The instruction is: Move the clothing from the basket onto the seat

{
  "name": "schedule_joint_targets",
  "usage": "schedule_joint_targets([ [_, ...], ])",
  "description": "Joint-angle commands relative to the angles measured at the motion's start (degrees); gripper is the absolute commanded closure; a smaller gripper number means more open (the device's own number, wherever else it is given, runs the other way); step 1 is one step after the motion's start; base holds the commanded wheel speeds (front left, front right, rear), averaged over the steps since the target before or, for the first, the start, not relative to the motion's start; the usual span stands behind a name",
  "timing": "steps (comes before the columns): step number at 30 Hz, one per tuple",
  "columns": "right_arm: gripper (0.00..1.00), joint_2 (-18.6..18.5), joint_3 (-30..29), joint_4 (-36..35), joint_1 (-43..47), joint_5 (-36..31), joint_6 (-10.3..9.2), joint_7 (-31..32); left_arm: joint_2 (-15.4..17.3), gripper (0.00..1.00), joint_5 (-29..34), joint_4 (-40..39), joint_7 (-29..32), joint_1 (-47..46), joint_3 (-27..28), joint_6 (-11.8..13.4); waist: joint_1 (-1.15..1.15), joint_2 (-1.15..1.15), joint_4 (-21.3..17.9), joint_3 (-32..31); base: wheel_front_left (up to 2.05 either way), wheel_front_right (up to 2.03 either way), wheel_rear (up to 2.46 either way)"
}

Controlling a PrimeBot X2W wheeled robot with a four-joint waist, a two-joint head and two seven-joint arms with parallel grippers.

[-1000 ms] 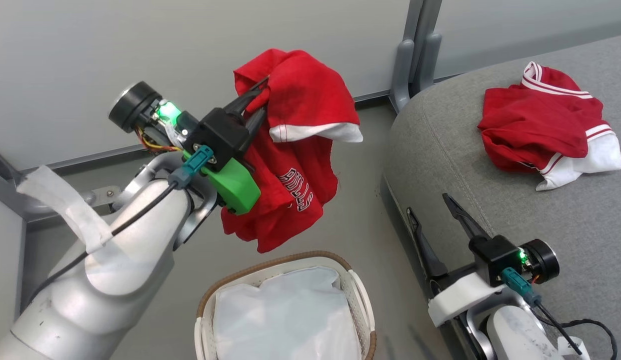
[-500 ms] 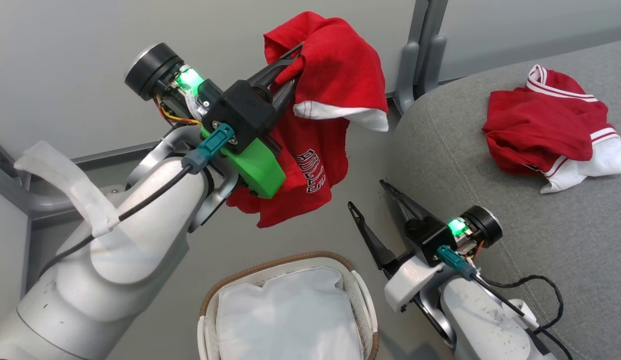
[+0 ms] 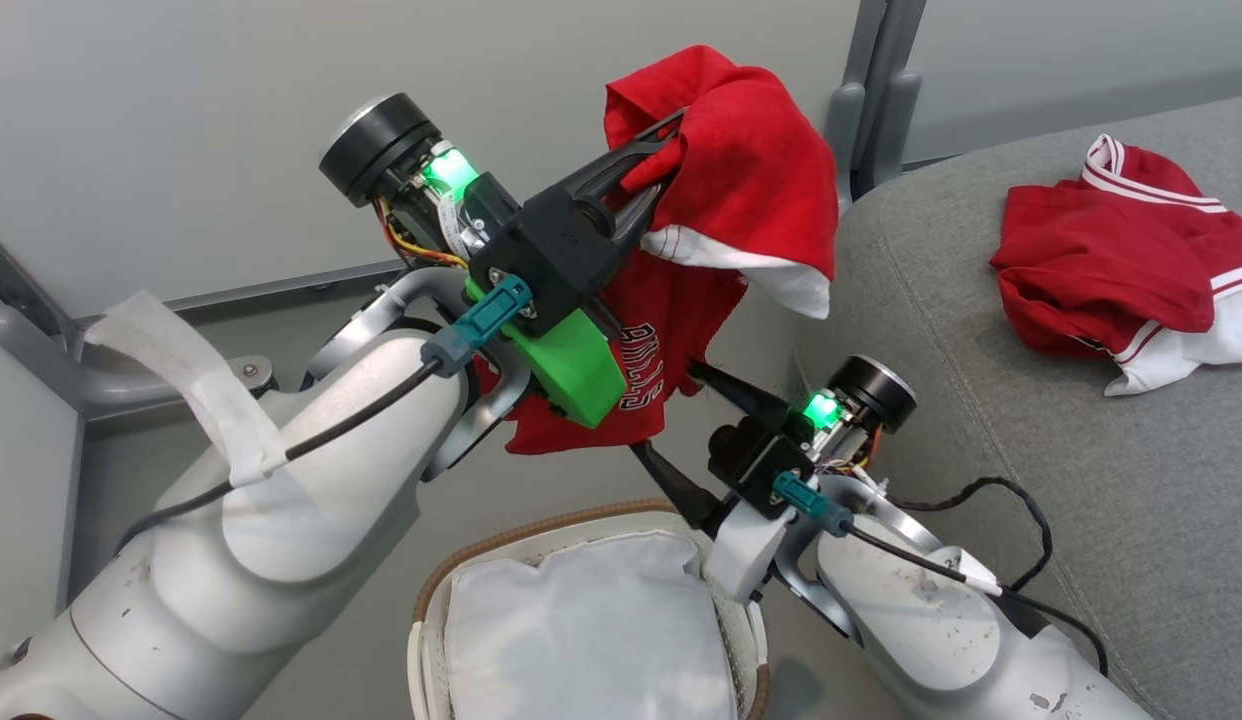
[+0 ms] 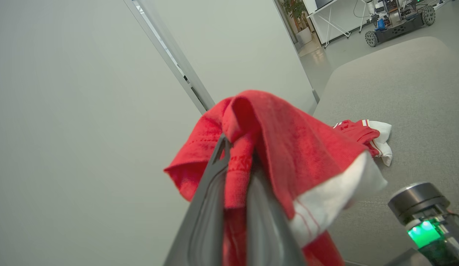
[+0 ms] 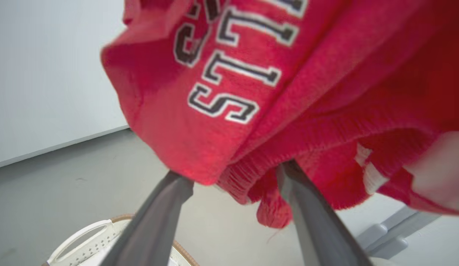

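My left gripper (image 3: 653, 168) is shut on a red garment (image 3: 751, 170) with white trim and lettering, which hangs in the air above the floor, left of the seat (image 3: 1081, 480). In the left wrist view its fingers (image 4: 214, 184) pinch a fold of that garment (image 4: 288, 140). My right gripper (image 3: 666, 408) is open, with its fingertips at the garment's lower hem (image 5: 251, 92), one finger (image 5: 155, 221) on each side of it. A second red garment (image 3: 1111, 270) lies on the grey seat. The basket (image 3: 541, 530) stands below, showing its white liner.
A grey metal post (image 3: 881, 100) stands against the pale wall just behind the seat's corner. Grey floor lies between the basket and the seat. A black cable loops off my right forearm (image 3: 1021, 520) over the seat's edge.
My left arm has carried the hanging garment rightward, toward the seat. My right gripper has swung left from the seat's edge to under the garment's hem, still open. The camera has shifted slightly.
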Motion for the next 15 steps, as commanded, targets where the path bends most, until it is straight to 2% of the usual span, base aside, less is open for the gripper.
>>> schedule_joint_targets([
  [1, 0.0, -0.3, 1.2, -0.8, -0.9, 1.1, -0.08, -0.3, 0.0, 1.0, -0.7, -0.1, -0.3, -0.7, -0.1, 0.1, 0.0, 0.0, 0.2, -0.1, 0.0, 0.0, 0.0],
  [4, 0.0, -1.0, 4.1, -2.1, -1.9, 2.7, -0.08, -0.3, 0.0, 1.0, -1.2, -0.1, -0.4, -0.3, -0.3, 0.1, 0.0, 0.0, 0.4, -0.3, 0.0, 0.0, 0.0],
  [5, 0.11, -1.2, 4.9, -2.3, -2.3, 3.0, -0.08, -0.3, 0.0, 1.0, -1.3, 0.0, -0.5, -0.1, -0.3, 0.2, 0.0, 0.0, 0.4, -0.3, 0.0, 0.0, 0.0],
  [6, 0.59, -1.3, 5.4, -2.5, -2.5, 3.3, -0.08, -0.3, 0.0, 1.0, -1.5, 0.0, -0.5, 0.2, -0.3, 0.2, 0.0, 0.0, 0.5, -0.3, 0.0, 0.0, 0.0],
  [8, 1.0, -1.2, 6.1, -3.0, -2.6, 3.9, -0.08, -0.3, 0.0, 1.0, -1.8, 0.0, -0.4, 0.6, -0.4, 0.2, 0.0, 0.0, 0.6, -0.4, 0.0, 0.0, 0.0],
  [15, 1.0, -0.6, 3.8, -6.3, -0.3, 4.5, -0.08, -0.3, 0.9, 1.0, -3.6, 0.8, -1.2, 2.6, 0.5, 1.3, 0.0, 0.0, 0.8, -0.4, 0.0, 0.0, 0.0],
])
